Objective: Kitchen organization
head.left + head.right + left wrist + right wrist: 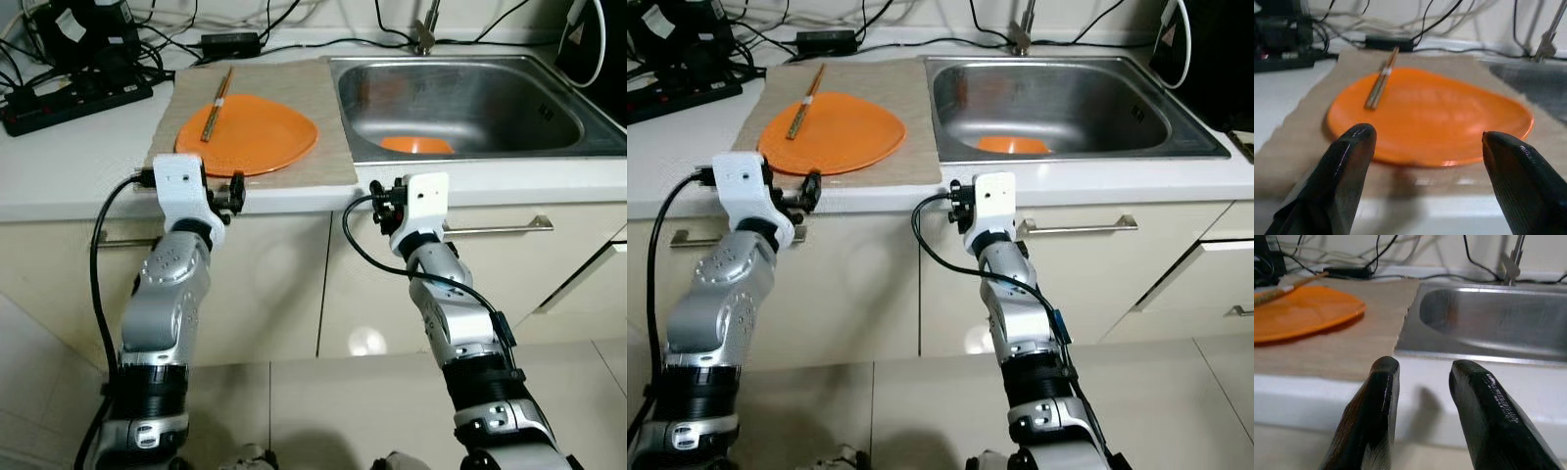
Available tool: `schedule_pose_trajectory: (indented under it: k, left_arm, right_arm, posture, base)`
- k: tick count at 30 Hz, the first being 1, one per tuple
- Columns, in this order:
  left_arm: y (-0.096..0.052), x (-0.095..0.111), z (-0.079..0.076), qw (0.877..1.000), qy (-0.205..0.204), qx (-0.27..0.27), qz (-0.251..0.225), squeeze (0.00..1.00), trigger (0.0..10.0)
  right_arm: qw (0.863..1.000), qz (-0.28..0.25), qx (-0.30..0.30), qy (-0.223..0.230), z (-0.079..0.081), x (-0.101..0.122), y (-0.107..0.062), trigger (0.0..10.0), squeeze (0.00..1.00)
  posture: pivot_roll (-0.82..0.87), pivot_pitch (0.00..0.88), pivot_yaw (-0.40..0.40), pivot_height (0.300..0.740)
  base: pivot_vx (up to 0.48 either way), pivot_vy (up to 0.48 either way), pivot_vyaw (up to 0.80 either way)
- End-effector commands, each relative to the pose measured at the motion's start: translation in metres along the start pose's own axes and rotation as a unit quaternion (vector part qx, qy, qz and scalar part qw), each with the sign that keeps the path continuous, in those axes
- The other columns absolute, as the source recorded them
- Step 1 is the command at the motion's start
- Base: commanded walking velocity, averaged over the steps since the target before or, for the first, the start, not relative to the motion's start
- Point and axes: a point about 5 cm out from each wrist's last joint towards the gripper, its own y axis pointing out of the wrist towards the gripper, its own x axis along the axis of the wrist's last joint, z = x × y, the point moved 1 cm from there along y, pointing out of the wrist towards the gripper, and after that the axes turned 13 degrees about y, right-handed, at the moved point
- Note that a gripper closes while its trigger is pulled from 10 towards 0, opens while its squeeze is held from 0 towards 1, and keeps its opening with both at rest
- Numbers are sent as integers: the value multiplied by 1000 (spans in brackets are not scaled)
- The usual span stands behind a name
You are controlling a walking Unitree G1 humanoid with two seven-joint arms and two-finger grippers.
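I'm seeing the orange plate (247, 132) lying on the mat (323, 117) at 12 o'clock, chopsticks (217, 103) across it. Left gripper (1425, 161) is hovering spread wide, empty; right gripper (1420, 382) is parted, empty, facing the sink (470, 98) at 1 o'clock, cables (98, 59) behind.

Sink (509, 103) is brushed stainless metal, dull sheen, smooth. Orange plate (250, 132) looks like smooth plastic, slightly glossy at the rim. Chopsticks (216, 103) look wooden, matt. Mat (323, 157) under the plate is beige woven cloth, rough, matt. Countertop (69, 166) white, smooth, low gloss. Cabinet fronts (274, 284) cream, smooth, satin; handle (500, 227) brushed metal. Floor tiles (333, 411) glossy. Left gripper (1422, 161) fingers (1347, 161) black, smooth, semi-gloss plastic or rubber; the right gripper (1420, 396) the same.
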Motion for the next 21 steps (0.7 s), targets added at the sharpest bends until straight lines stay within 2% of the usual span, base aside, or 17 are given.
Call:
schedule_pose_trajectory:
  k: [1, 14, 21]
  left_arm:
    - [1, 2, -4, 1000, 0, -12, 4, 0, 10000]
    - [1, 3, -16, 1000, -13, -26, -5, 0, 10000]
    - [1, 2, -21, 999, -10, -35, -7, 0, 10000]
  right_arm:
    - [1000, -23, 1, -14, 3, 12, 2, 10000, 0]
    - [997, -50, -10, -51, 3, 20, -1, 10000, 0]
    - [997, -39, -6, -64, 3, 13, -4, 10000, 0]
  posture:
    - [7, 0, 30, 707]
    - [-13, 0, 39, 707]
    - [-11, 0, 37, 707]
  base:
    - [0, 0, 0]
    - [0, 0, 0]
    - [0, 0, 0]
